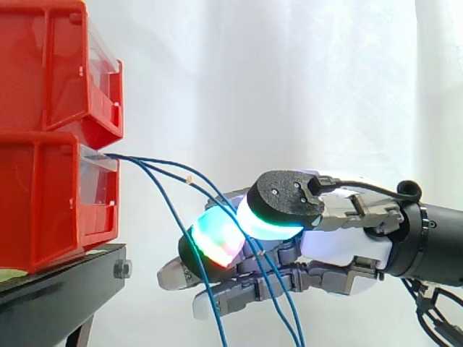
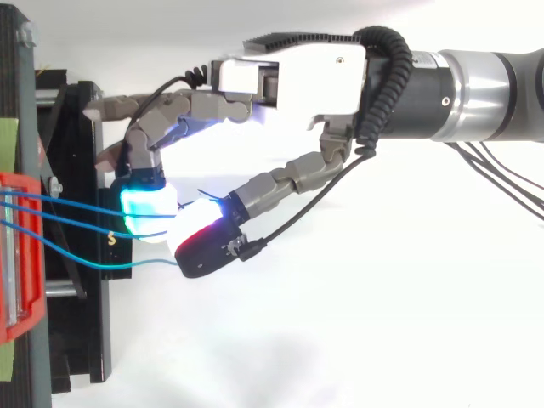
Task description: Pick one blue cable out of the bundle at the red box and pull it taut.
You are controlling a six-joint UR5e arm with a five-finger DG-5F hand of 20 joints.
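Note:
Several thin blue cables (image 1: 168, 172) leave the front of the lower red bin (image 1: 43, 206) and run right, then droop below the hand. In the top view the cables (image 2: 76, 209) stretch from the red bin (image 2: 15, 255) to the glowing pads. My hand (image 1: 340, 246) comes in from the right, at the height of the bin's bottom edge. Its fingers are curled, with a cyan-green fingertip (image 2: 146, 212) pressed toward the red-lit thumb pad (image 2: 208, 240). Blue cable runs between these two pads. One lower cable (image 2: 127, 265) passes by the thumb and hangs on down.
A second red bin (image 1: 51, 65) is stacked on the lower one. Both rest on a black stand (image 1: 58, 289) at the left. A white curtain hangs behind. Open space lies to the right of the bins and under the hand.

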